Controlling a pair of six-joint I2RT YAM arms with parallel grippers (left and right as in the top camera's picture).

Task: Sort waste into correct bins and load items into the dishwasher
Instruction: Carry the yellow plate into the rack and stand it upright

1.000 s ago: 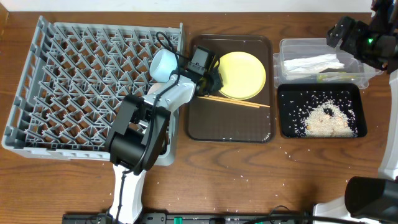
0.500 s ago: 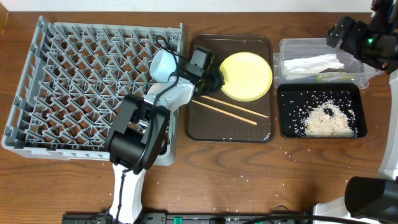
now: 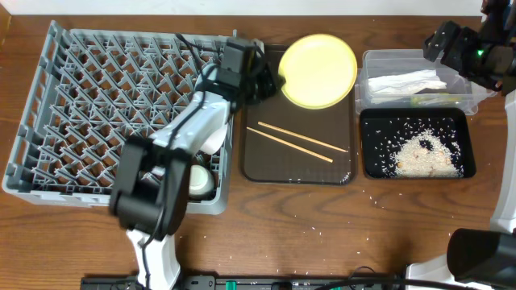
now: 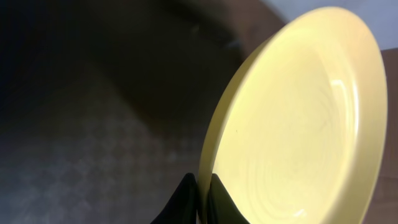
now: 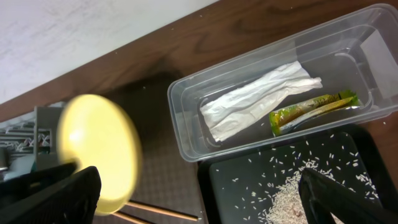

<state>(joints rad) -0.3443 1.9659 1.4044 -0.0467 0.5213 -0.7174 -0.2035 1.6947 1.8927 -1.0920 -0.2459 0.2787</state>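
Observation:
The round yellow plate point(image 3: 319, 70) hangs tilted above the far end of the brown serving tray point(image 3: 274, 165). My left gripper point(image 4: 204, 196) is shut on its rim, one finger on each face of the plate point(image 4: 298, 124). Two wooden chopsticks point(image 3: 295, 142) lie on the brown tray. The grey dish rack point(image 3: 97, 113) stands at the left, with a white cup or bowl point(image 3: 198, 180) in its near right corner. The clear tub point(image 5: 186, 93) holds the white napkin point(image 5: 255, 99) and the yellow-green sleeve point(image 5: 311, 109). Rice point(image 5: 292, 193) covers the black tray point(image 5: 249, 180). My right gripper point(image 5: 199, 199) hovers open above the bins, holding nothing.
The left arm point(image 3: 193, 129) reaches across the rack's right side. The wooden table in front of the trays is bare. The right arm point(image 3: 472, 52) sits at the far right corner above the clear tub point(image 3: 371, 60).
My left gripper has lifted the yellow plate off the brown tray and carried it up and back. The chopsticks slid free and lie bare on the tray. The right arm has stayed still.

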